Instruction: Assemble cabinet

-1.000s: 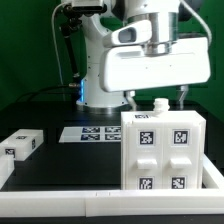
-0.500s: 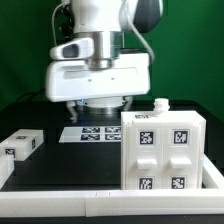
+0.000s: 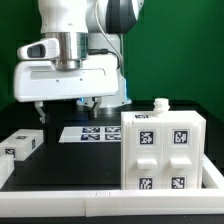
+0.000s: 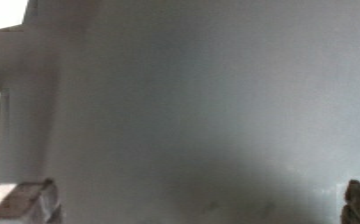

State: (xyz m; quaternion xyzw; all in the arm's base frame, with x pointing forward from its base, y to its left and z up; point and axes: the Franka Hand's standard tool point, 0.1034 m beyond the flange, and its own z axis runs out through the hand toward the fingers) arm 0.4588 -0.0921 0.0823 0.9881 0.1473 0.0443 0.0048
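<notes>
Operator, your gripper [image 3: 64, 108] is hanging above the surface [image 3: 60, 160] on the exterior view's left, on the far side of the scene. Its two fingers are standing wide apart. In the wrist view both fingertips [image 4: 26, 200] are showing at opposite edges of the picture, with only bare grey-looking surface lying between them. The gripper is holding nothing and is touching nothing.

The cabinet [image 3: 160, 150] is standing upright on the exterior view's right, on the near side of the surface and well apart from the gripper. Four tagged panels are showing on its near face, two over two. A small white piece [image 3: 157, 104] is sitting on the cabinet's top, near the middle of its far edge; you cannot tell from these pictures what it is.

One loose drawer block [image 3: 20, 145] is lying on the surface at the exterior view's left edge, below the gripper and a little nearer, tags facing up and forward. It is lying apart from the cabinet.

The marker board [image 3: 90, 132] is lying flat between the drawer block and the cabinet, just beside the cabinet's far left corner, under the right side of the arm [image 3: 75, 30]. A white raised border [image 3: 100, 205] is running along the near edge of the surface.
</notes>
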